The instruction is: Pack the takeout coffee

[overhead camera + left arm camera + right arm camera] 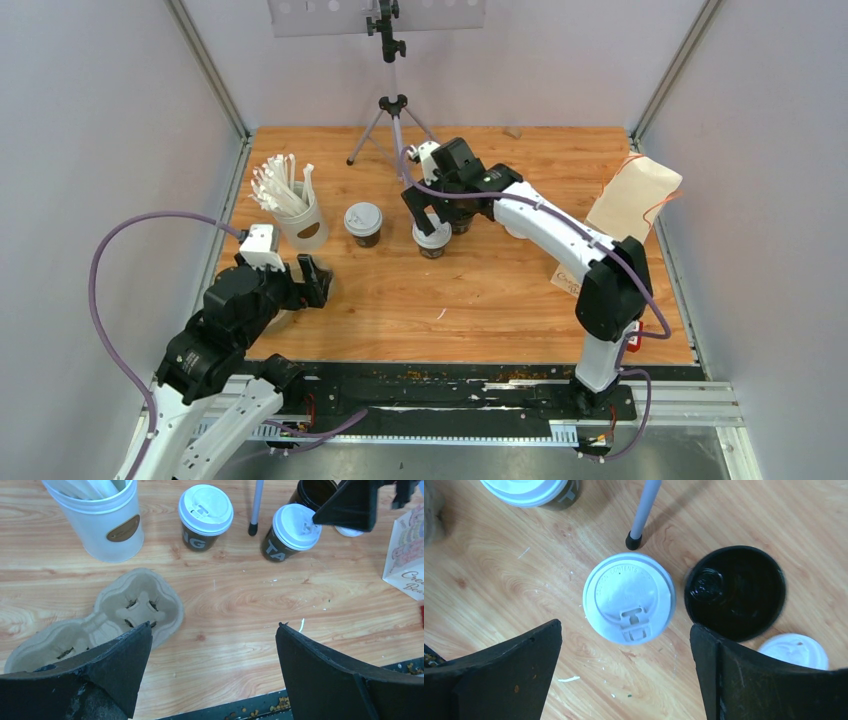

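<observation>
Takeout coffee cups [363, 221]: two lidded, one uncovered; straws [279, 184] in white cup [100, 532]; left fingers [120, 667], right fingers [514, 667] released.

A light wooden surface [480, 300] sits between grey walls. At its left stands a tall frosted white plastic cup [107, 525] with an oval gold label, filled with white straws [280, 180]. Just in front of it lies a brown moulded-pulp cup carrier [135, 605], wells facing up. A grey metal tripod [393, 115] stands at the far middle. A beige paper bag [632, 195] lies at the far right.

Black cups [199, 540], white lids [205, 509], brown carrier tray [112, 597].
</observation>
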{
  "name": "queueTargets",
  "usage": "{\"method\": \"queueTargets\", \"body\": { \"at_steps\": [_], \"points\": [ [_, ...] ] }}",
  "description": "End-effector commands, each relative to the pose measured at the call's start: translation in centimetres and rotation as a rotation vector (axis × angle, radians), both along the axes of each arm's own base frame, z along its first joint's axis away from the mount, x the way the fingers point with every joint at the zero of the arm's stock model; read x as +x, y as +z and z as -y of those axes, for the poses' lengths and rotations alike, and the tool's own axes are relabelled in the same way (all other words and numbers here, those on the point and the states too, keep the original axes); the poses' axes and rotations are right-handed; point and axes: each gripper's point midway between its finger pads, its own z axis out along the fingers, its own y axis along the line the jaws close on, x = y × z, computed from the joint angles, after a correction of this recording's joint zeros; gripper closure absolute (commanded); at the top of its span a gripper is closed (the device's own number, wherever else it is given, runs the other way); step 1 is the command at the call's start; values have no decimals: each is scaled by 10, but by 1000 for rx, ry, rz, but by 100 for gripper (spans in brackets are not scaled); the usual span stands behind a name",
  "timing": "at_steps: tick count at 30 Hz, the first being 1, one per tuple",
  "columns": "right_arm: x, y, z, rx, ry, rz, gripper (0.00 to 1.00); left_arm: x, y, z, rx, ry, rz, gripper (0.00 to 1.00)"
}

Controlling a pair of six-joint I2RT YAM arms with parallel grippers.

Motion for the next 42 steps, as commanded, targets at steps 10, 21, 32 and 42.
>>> {"method": "queueTargets", "body": {
  "at_steps": [10,21,32,42],
  "points": [
    [-15,165,156,-91,-443,316,4,13,9,9,19,-20,-9,0],
    [-15,178,281,-251,-775,297,16,17,-23,33,-55,-76,-83,1],
    [-18,143,313,-226,-840,202,27,13,-25,47,-94,-147,-86,1],
    [-26,208,297,-77,-776,304,16,11,-40,48,-75,-163,-119,0]
  ]
}}
